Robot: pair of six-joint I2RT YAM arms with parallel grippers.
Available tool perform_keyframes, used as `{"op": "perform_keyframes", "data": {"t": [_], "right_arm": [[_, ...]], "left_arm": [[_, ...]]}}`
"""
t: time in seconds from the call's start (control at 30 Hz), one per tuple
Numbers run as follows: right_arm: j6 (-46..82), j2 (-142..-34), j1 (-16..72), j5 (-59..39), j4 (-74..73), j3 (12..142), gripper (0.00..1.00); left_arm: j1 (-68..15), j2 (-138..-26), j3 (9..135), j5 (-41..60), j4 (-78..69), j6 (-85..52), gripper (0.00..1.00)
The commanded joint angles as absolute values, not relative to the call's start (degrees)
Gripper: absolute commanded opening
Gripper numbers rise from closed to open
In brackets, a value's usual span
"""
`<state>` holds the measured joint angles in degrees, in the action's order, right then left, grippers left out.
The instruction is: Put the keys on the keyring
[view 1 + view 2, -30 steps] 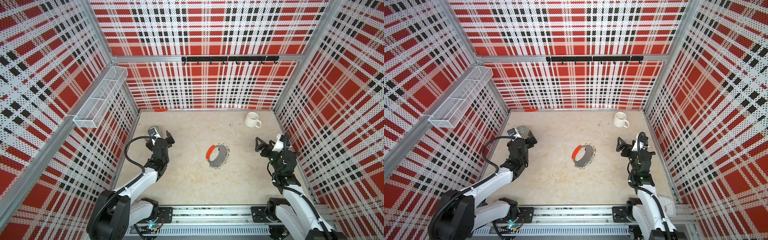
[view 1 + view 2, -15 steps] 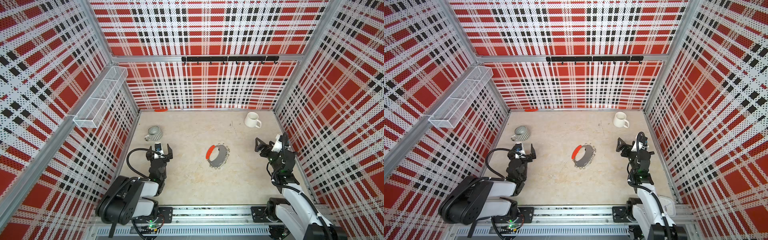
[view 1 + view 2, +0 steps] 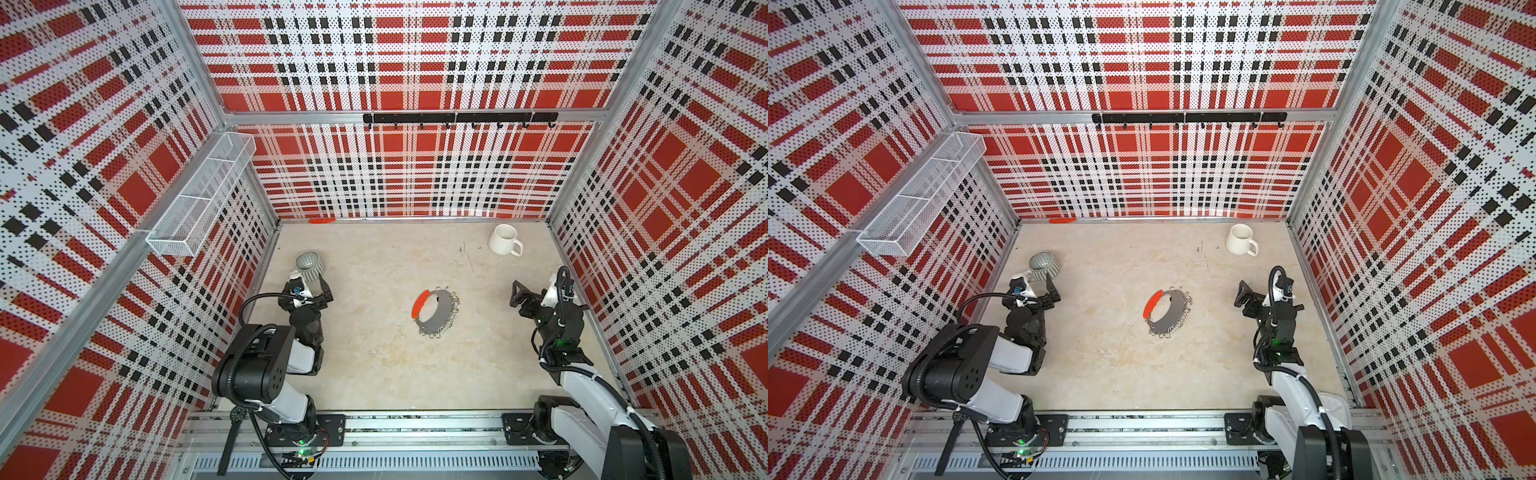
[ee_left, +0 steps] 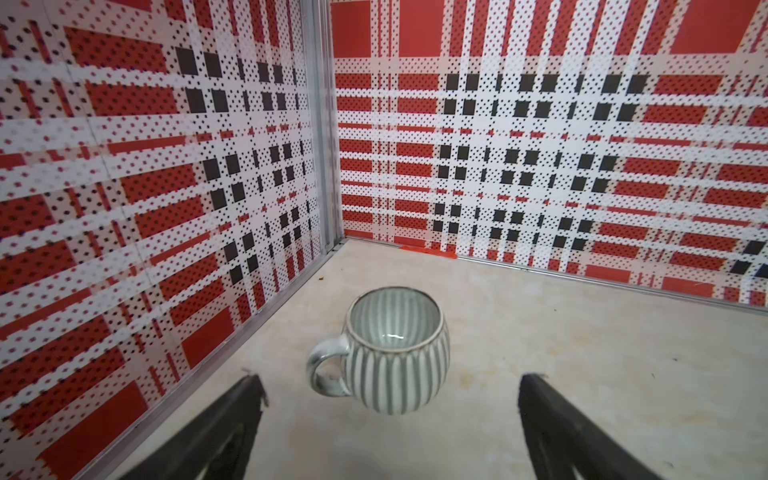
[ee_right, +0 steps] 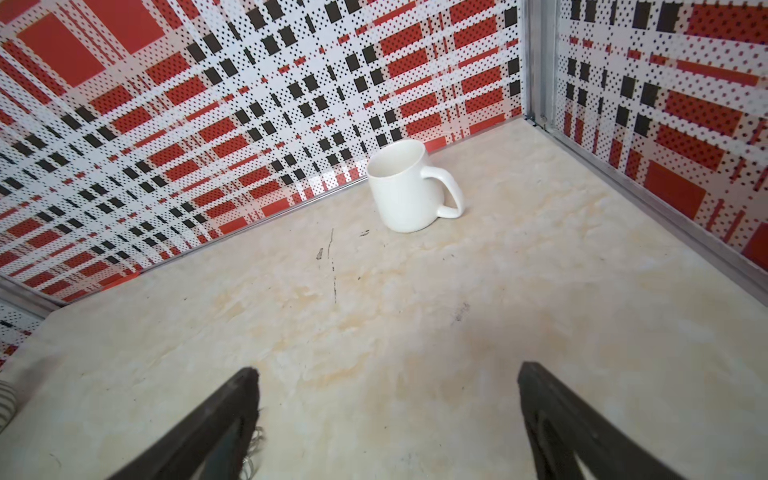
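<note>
Two hands, both mine, are spread wide and hold nothing. My left hand [image 4: 390,377] sits low by the left wall. Its fingers open toward an upright grey ribbed mug [image 4: 397,353] that stands just beyond the fingertips, and neither fingertip touches it. My right hand [image 5: 387,368] hangs over bare tabletop [image 3: 374,365] on the right side, fingers likewise apart. It faces a white mug [image 5: 405,187] that stands upright well away, near the back right corner.

The keyring [image 3: 441,323] lies flat near the middle of the tabletop in both top views, between the two hands and well apart from each. Its red segment [image 3: 420,303] curves along the side toward my left arm and the back wall, and small wire loops [image 3: 454,305] fringe the opposite side. The keys are too small to pick out in any view.

A wire basket [image 3: 199,199] hangs on the left wall, and a black hook rail [image 3: 457,117] on the back wall.
</note>
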<state>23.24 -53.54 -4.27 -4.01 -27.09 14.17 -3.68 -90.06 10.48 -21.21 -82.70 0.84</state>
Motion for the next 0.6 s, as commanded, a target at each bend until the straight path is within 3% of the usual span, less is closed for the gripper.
{"op": "perform_keyframes", "data": {"t": [0.0,0.13,0.33,0.57], "right_arm": [[22.1,-53.4,-4.6,-2.8,-29.6,14.6,1.00],[21.1,-52.9,-4.6,-1.3,-29.4,14.2,1.00],[17.7,-53.4,-4.6,3.2,-31.8,13.3,1.00],[12.3,-65.2,-4.5,5.7,-55.8,6.4,1.00]], "left_arm": [[-4.5,-90.6,9.5,-21.2,-85.6,0.8,0.98],[-7.4,-92.1,5.6,-27.5,-95.9,2.8,0.98],[-7.5,-92.0,5.6,-27.7,-95.6,2.7,0.98],[-7.4,-92.0,5.7,-27.5,-95.5,2.7,0.98]]}}
